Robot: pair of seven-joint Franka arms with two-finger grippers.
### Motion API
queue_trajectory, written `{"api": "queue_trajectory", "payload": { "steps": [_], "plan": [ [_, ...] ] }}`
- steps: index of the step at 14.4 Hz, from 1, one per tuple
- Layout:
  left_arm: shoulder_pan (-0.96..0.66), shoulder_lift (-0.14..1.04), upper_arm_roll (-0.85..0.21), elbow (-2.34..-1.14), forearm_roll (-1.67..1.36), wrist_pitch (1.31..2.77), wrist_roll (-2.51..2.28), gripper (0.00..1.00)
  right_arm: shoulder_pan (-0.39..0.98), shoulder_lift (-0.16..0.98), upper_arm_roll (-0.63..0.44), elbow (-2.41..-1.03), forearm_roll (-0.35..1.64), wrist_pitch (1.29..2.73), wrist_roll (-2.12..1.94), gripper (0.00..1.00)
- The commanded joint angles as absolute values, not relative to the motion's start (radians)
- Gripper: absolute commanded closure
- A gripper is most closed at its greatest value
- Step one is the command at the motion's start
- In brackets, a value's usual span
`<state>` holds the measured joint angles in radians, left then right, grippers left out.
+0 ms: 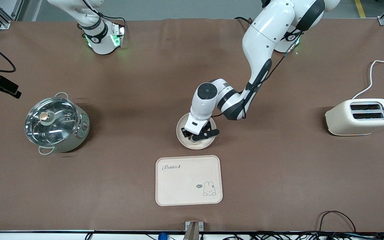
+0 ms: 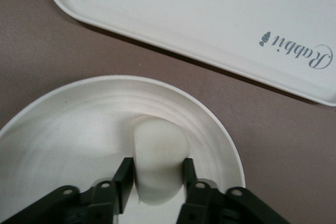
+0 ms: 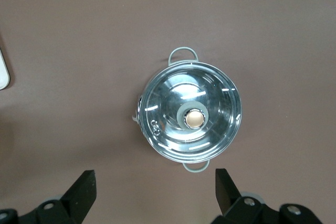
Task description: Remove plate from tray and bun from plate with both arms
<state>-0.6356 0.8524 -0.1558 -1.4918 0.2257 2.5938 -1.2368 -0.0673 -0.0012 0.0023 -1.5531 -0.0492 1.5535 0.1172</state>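
Note:
The round cream plate (image 1: pixel 182 136) lies on the brown table near the middle, just farther from the front camera than the tray. It also shows in the left wrist view (image 2: pixel 63 124). The pale bun (image 2: pixel 158 153) sits in the plate. My left gripper (image 1: pixel 194 136) is down in the plate, and in the left wrist view (image 2: pixel 157 165) its fingers press both sides of the bun. In the front view the hand hides the bun. My right gripper (image 3: pixel 154 177) is open and empty, high over the table beside the steel pot.
A rectangular cream tray (image 1: pixel 188 180) with a rabbit drawing lies nearer the front camera; its edge shows in the left wrist view (image 2: pixel 210 14). A lidded steel pot (image 1: pixel 56 122) stands toward the right arm's end. A cream toaster (image 1: pixel 360 116) stands toward the left arm's end.

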Motion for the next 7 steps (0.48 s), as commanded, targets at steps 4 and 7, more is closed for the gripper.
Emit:
{"api": "queue_trajectory", "payload": {
  "steps": [4, 7],
  "plan": [
    [-0.511, 0.698, -0.17, -1.477, 0.227, 2.32, -1.015, 1.0, -0.08, -0.075, 0.035, -1.509, -0.061, 1.453, 0.105, 0.0],
    [-0.312, 0.634, -0.225, -1.486, 0.121, 2.244, -0.676, 1.0, -0.087, -0.09, 0.025, -1.483, -0.058, 1.402, 0.078, 0.0]
  ]
}}
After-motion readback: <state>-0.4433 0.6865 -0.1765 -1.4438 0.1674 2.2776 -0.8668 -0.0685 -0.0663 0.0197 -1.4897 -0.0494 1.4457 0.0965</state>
